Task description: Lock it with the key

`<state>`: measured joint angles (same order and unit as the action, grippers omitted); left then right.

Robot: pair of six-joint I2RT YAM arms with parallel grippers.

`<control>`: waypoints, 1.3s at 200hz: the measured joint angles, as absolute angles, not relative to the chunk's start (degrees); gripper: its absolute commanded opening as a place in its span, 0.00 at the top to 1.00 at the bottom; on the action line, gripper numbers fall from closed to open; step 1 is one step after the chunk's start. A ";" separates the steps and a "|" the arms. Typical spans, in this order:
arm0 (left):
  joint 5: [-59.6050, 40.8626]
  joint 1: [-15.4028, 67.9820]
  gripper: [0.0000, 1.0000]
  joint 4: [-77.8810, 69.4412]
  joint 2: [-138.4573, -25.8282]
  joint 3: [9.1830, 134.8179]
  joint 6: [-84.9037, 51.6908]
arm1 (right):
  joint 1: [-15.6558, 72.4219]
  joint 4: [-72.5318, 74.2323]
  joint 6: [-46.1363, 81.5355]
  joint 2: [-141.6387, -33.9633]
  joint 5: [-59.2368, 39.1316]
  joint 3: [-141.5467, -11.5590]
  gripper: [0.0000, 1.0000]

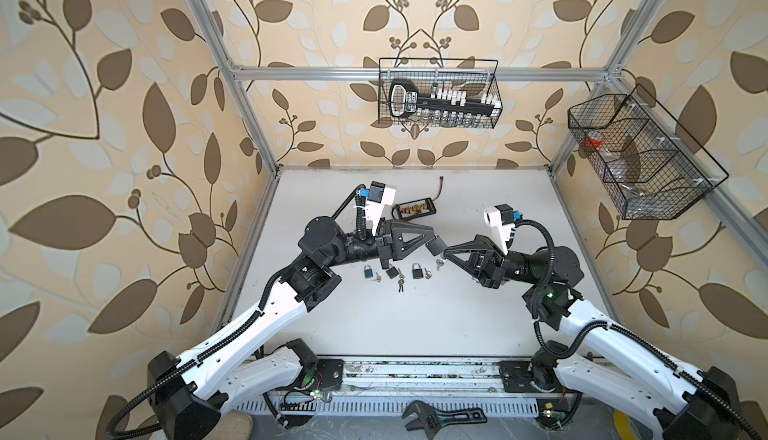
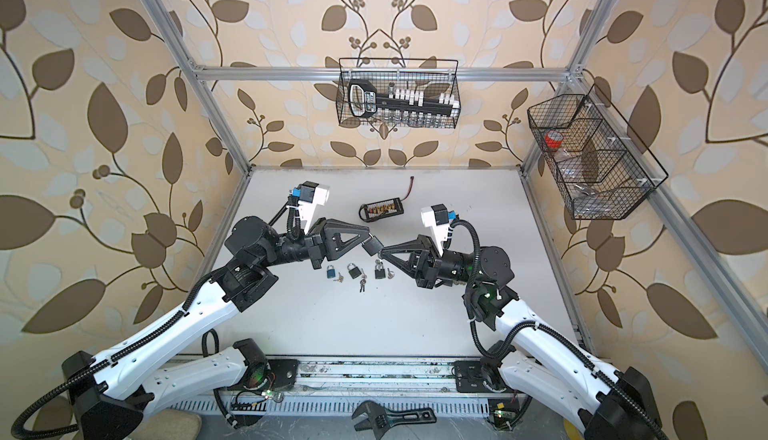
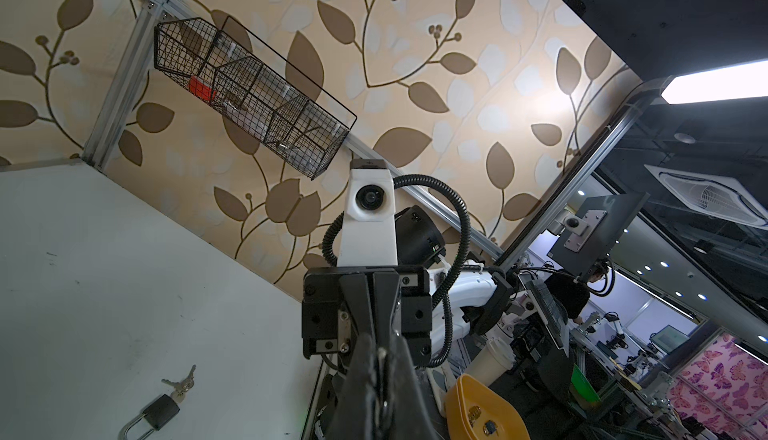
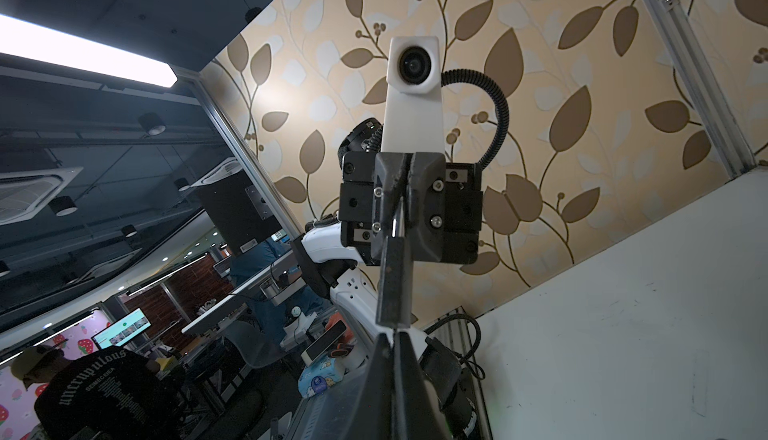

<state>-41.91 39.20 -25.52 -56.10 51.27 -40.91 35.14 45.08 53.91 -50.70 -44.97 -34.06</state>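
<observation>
Raised mid-table, the left gripper [image 1: 433, 242] clamps the black padlock [image 1: 439, 247], its long axis pointing straight at the right gripper [image 1: 445, 253], which is pinched on the key [image 1: 439, 262] at the lock's end. Below, spare padlocks [image 1: 416, 271] lie on the table [image 1: 374, 326], out of the way; a charger board [image 1: 411, 209] sits beyond.

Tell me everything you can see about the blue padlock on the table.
The blue padlock is small: blue body, metal by its look, silvery shackle pointing toward the back wall. It lies flat on the white table, left of two black padlocks. Silvery keys lie close beside it; whether they touch it, or whether the shackle is shut, I cannot tell. No gripper touches it.
</observation>
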 measured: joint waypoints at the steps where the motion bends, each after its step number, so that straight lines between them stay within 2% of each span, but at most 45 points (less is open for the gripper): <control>1: -41.89 39.20 1.00 -25.50 -56.10 51.27 -40.91 | 35.14 45.04 53.91 -50.68 -44.95 -34.06 1.00; 80: -39.94 39.31 1.00 -22.13 -54.74 51.27 -39.09 | 35.16 35.03 47.90 -41.34 -44.31 -30.70 1.00; 132: -39.20 39.31 1.00 -21.54 -54.87 51.27 -38.98 | 35.16 28.82 43.77 -40.12 -43.59 -30.70 1.00; 154: -38.46 39.31 1.00 -20.08 -54.87 51.27 -38.48 | 35.16 22.50 40.49 -38.98 -39.59 -30.85 1.00; 207: -36.05 39.31 1.00 -12.36 -54.85 51.33 -34.94 | 33.23 3.73 34.30 -35.79 -22.55 -31.09 1.00; 260: -35.18 40.62 1.00 -2.57 -56.84 52.53 -29.63 | 25.87 -2.79 31.62 -32.62 -17.02 -31.07 1.00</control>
